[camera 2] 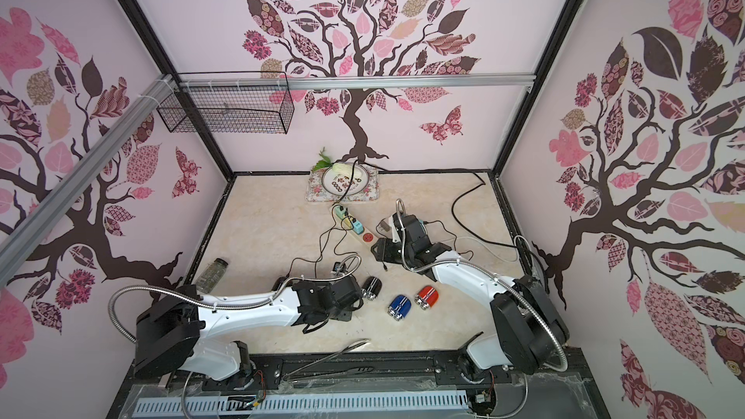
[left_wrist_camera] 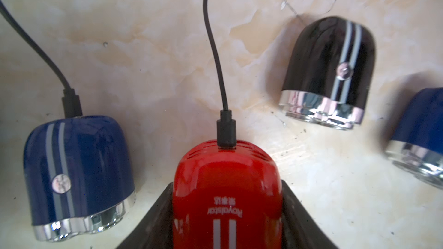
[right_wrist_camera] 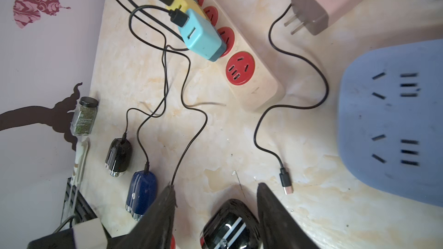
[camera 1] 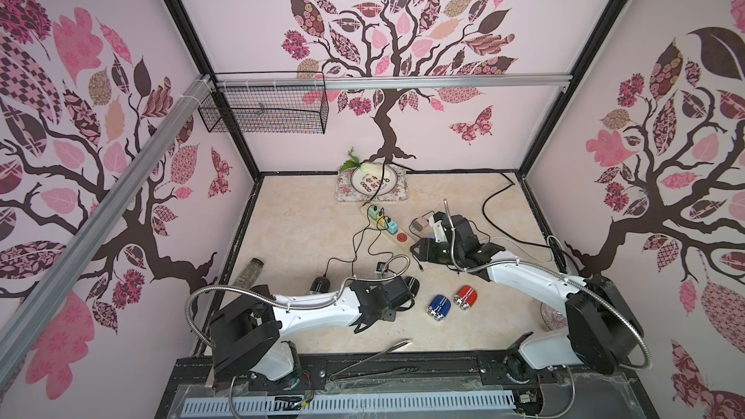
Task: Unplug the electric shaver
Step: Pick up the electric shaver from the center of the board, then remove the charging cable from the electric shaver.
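Red shaver (left_wrist_camera: 225, 176) clamped in the left gripper (left_wrist_camera: 226, 185), cable plug (left_wrist_camera: 226, 128) seated in its far end.

It lies between a plugged blue shaver (left_wrist_camera: 76, 176) and a loose black shaver (left_wrist_camera: 328, 68). Both top views hide this grip under the left arm (camera 1: 314, 312). Only the left wrist view shows the fingers (left_wrist_camera: 155, 214) pressed on both its sides, its head end cut off. The right wrist view catches just a red sliver beside the right gripper (right_wrist_camera: 215, 185), whose jaws stand apart near the power strip (right_wrist_camera: 254, 92), holding nothing.
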